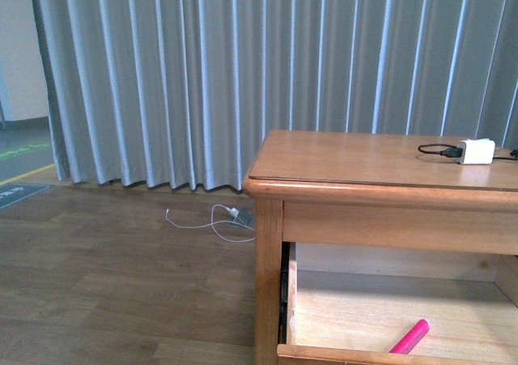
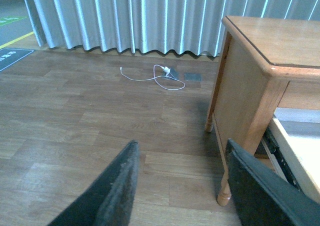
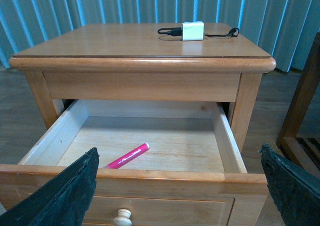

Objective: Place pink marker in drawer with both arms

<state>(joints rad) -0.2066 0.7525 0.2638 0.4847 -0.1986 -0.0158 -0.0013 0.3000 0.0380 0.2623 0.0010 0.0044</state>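
Left gripper [image 2: 181, 151] and right gripper [image 3: 180, 151] agape, empty; pink marker [image 3: 128, 156], print unreadable, inside pulled-out drawer [image 3: 227, 141].

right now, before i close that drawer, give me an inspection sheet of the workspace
surface: cabinet top bare apart from a charger about midway back
job's things: drawer pulled open; pink marker lies flat on its floor near the front panel
clutter: white charger block on the cabinet top
grippers: left gripper open, empty, off to the cabinet's side over the floor; right gripper open, empty, in front of the open drawer
cables: black cable plugged into the charger block; white cable loose on the floor by the curtain
surroundings: grey pleated curtain, wood floor
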